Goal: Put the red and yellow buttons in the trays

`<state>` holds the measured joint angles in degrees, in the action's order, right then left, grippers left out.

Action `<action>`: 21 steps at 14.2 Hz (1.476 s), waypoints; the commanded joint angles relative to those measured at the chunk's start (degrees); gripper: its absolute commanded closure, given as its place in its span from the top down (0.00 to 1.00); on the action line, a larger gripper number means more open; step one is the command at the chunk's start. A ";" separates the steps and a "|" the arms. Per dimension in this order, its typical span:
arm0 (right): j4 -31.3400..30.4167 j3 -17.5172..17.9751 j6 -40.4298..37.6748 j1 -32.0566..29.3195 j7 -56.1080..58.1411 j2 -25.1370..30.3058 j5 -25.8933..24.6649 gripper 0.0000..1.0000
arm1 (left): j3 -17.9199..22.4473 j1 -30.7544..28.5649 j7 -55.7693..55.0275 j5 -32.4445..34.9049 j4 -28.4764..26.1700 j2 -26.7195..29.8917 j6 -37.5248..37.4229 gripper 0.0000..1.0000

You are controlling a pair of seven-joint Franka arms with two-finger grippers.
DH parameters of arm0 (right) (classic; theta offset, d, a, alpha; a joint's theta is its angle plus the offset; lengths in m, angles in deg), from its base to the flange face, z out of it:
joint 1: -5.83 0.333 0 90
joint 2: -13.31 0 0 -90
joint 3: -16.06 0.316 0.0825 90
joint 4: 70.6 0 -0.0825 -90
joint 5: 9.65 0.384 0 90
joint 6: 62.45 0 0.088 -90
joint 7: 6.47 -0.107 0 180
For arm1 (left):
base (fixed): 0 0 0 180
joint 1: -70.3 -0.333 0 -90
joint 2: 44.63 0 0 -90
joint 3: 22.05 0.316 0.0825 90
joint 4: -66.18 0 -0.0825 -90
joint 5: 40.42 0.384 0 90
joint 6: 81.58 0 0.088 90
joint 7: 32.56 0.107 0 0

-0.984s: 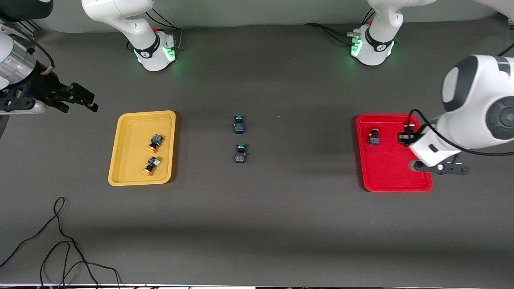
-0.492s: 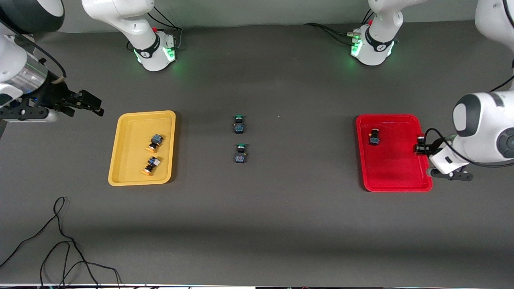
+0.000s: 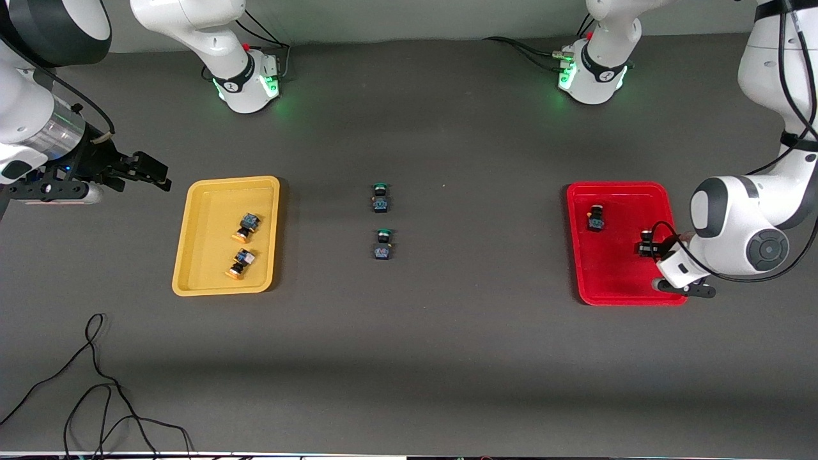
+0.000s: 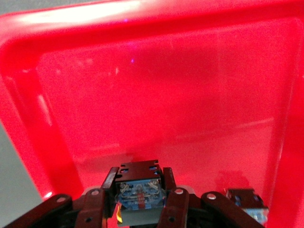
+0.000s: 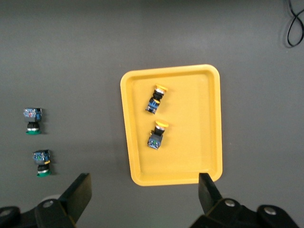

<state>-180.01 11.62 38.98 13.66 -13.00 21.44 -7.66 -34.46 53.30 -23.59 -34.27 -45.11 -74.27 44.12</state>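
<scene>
Left gripper [image 4: 140,209]: low over the shallow red plastic tray with rounded corners [image 3: 613,291] at the left arm's end of the table, its fingers pinched on a tiny black-and-blue push-button switch [image 4: 138,194]. The cap colour of that held switch cannot be made out; by the task it should be the second red one.

Red tray contents: one red-capped black-and-blue switch [image 3: 595,218] already lies in it, in the part farther from the front camera.

Yellow tray [image 3: 192,255]: a shallow yellow plastic tray toward the right arm's end, holding both orange-yellow-capped switches [image 3: 246,226] [image 3: 239,262], just beside each other.

Green-capped switches [image 3: 380,197] [image 3: 383,244]: two on the dark table mat between the trays — not part of the task.

Right gripper [image 5: 142,194]: waiting with fingers spread wide and nothing between them, off the yellow tray's outer end.

Stage, as I judge it: final placement; only the release is left.

Risks: letting go from too high could make the small switch bounce or roll toward the rim. A switch sticking to one finger pad could be dragged out as the arm lifts. Drifting toward the resting switch could knock it — though the two look well apart.
</scene>
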 commanded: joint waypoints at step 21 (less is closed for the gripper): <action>5.52 -1.02 -2.47 2.72 -7.18 -3.56 -1.28 1.00 | -0.86 7.52 -2.64 0.80 21.98 18.30 -34.01 1.00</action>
<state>-176.15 10.75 37.06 15.97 -18.68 18.79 -7.71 -35.81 60.28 -25.33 -34.17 -26.82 -55.15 12.93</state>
